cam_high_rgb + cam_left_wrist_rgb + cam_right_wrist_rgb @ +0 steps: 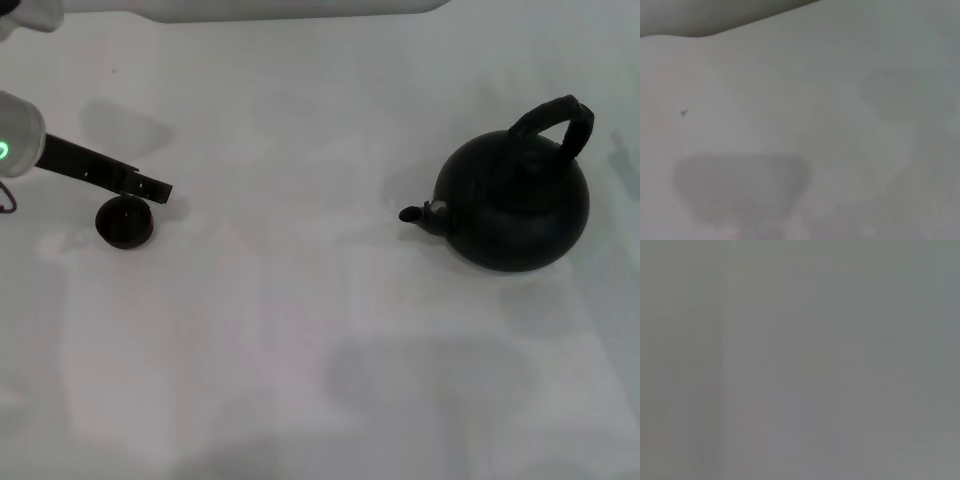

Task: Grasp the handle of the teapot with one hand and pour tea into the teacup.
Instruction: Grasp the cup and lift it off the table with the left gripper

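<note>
The teapot (515, 205) is a large round matte black pot standing upright at the right of the white table, with its short spout (418, 213) pointing left. Its thick black arched handle (555, 120) rises over its top. The teacup (124, 221) is a tiny dark round cup at the far left, far from the teapot. My left gripper (158, 188) reaches in from the left edge, and its tip is just behind and above the teacup. The right gripper is out of view. Neither wrist view shows the pot or the cup.
The white table (300, 330) fills the head view, and its far edge (300, 15) runs along the top. The left wrist view shows only bare white surface (840, 125) with soft shadows. The right wrist view shows only plain grey.
</note>
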You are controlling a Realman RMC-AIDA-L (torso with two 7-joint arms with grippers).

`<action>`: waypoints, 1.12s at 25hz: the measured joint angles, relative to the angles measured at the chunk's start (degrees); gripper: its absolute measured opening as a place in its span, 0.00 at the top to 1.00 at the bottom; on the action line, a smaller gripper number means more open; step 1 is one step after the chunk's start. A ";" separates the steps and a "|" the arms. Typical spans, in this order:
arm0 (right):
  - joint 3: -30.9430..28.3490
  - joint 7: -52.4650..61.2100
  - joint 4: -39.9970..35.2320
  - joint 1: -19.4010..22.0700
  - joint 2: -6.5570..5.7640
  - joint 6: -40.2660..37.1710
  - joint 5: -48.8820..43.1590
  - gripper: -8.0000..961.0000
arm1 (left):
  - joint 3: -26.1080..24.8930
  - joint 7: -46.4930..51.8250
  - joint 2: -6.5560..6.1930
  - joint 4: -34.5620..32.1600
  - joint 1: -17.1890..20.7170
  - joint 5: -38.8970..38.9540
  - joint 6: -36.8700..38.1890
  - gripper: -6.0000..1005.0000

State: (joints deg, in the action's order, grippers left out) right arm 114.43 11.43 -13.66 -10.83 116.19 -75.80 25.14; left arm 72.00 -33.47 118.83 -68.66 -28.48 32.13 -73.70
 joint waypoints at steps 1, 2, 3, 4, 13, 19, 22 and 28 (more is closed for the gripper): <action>0.00 0.00 0.00 0.00 0.00 -0.01 0.00 0.11 | 0.24 0.00 0.00 0.27 0.00 0.02 0.14 0.13; 0.00 0.00 -0.01 -0.02 0.00 -0.01 0.00 0.11 | 0.51 0.00 0.00 0.60 -0.05 -0.03 0.19 0.13; 0.00 0.00 -0.04 -0.03 0.00 0.02 0.00 0.11 | 0.70 0.00 0.00 0.85 -0.13 -0.11 0.21 0.13; 0.00 0.00 -0.06 -0.05 0.00 0.04 0.00 0.11 | 0.87 0.01 -0.01 1.29 -0.32 -0.20 0.23 0.13; -0.29 0.00 -0.09 -0.16 0.00 0.18 0.00 0.11 | 1.21 0.84 -0.09 3.77 -1.52 -2.05 -0.18 0.13; -0.35 0.00 -0.02 -0.16 0.00 0.22 0.00 0.11 | 1.21 1.57 -0.18 3.43 -1.56 -2.89 -1.18 0.13; -0.36 0.00 -0.11 -0.16 0.00 0.22 0.00 0.11 | 1.21 1.48 -0.18 3.45 -1.58 -2.96 -1.21 0.14; -0.34 -0.01 -0.24 -0.10 0.00 0.19 0.00 0.11 | 1.26 1.24 -0.18 3.69 -1.65 -3.11 -1.25 0.15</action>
State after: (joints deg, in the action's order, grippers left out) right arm 114.10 11.42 -13.90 -10.93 116.19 -75.61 25.14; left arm 73.26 -32.23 118.65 -64.97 -30.13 29.02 -74.96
